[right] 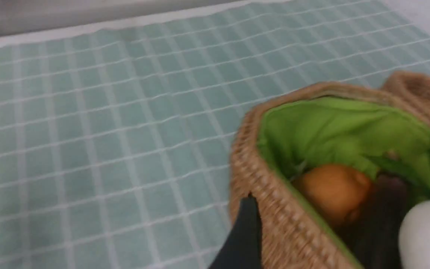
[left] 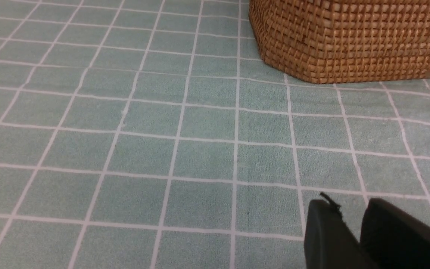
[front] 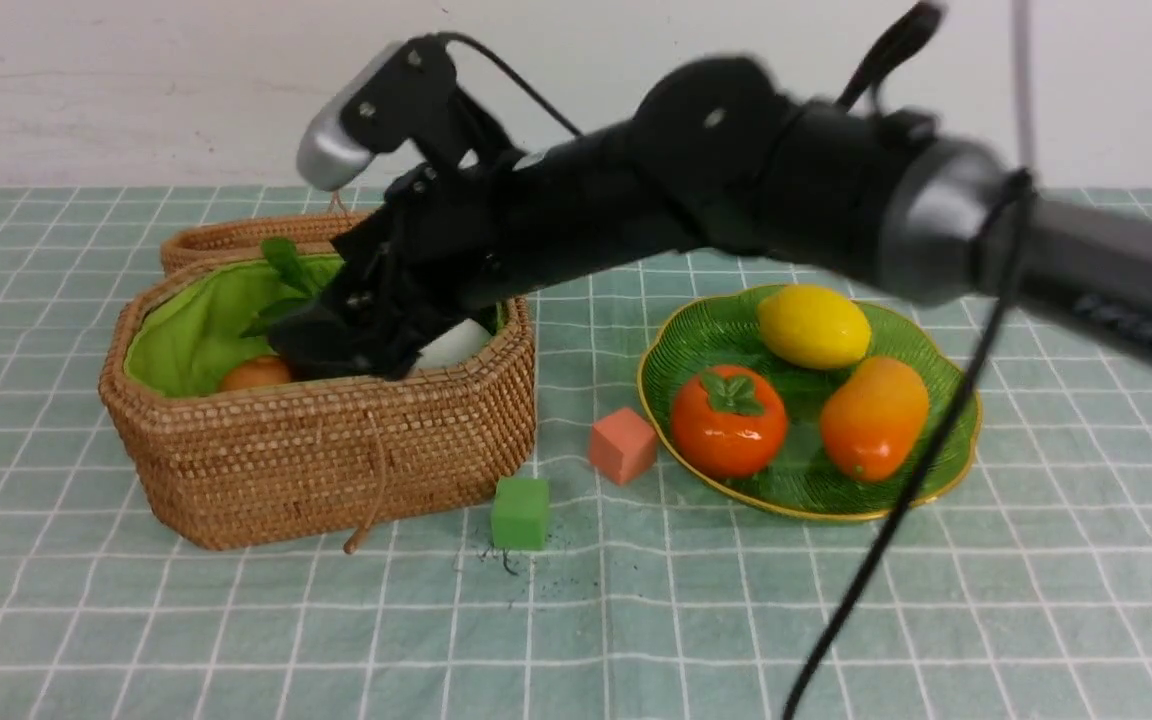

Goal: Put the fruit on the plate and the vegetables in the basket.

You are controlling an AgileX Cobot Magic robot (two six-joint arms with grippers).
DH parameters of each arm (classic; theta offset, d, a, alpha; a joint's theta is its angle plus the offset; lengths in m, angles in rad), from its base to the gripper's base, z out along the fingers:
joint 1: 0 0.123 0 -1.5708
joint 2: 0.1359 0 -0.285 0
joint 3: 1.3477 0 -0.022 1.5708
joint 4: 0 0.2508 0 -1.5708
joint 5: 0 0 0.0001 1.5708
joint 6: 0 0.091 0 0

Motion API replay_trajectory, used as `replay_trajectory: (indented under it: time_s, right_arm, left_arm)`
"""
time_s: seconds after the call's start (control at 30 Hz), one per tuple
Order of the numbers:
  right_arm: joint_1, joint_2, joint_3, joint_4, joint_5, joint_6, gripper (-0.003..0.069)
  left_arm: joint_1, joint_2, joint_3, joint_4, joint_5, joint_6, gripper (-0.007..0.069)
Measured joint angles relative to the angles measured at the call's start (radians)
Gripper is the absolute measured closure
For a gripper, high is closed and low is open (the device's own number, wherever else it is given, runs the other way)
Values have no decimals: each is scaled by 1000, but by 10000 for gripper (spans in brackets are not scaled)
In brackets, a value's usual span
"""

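The right pincer [front: 356,345] hangs above the basket [front: 316,450], jaws apart (likely dropping off a vegetable); the left pincer [left: 353,231], nearly together, idles empty over the table [left: 125,149].

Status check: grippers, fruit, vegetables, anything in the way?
Right gripper open above basket. Left gripper empty. Three fruits on plate. Two cubes between.
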Motion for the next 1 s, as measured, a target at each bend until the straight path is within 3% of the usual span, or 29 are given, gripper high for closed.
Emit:
replay_trajectory:
  time_s: [0.03,0.07,0.1,0.17,0.23,0.3,0.33,0.5,0.6,0.8,1.0]
  right_arm:
    - [-35,-55,-6,-141,160,91,88]
    - [-39,-63,-6,-141,180,105,88]
    - [-75,-119,-11,-319,339,234,158]
    - [-114,-172,-4,-542,453,421,289]
    - [-165,-243,47,-744,490,629,462]
    - [-232,-349,137,-871,499,789,621]
    - [-264,-391,169,-890,499,822,649]
    - [-386,-586,354,-900,509,881,675]
    - [-486,-740,570,-858,478,884,675]
    - [-518,-964,890,-783,242,895,673]
    - [-519,-1107,1011,-757,209,895,669]
  left_arm:
    - [0,0,0,0,0,0,480]
    - [0,0,0,0,0,0,480]
    - [0,0,0,0,0,0,480]
    - [0,0,0,0,0,0,480]
    - [0,0,0,0,0,0,480]
    - [0,0,0,0,0,0,480]
    - [0,0,0,0,0,0,479]
    - [0,0,0,0,0,0,477]
    - [0,0,0,0,0,0,476]
    - [0,0,0,0,0,0,469]
    - [0,0,0,0,0,0,464]
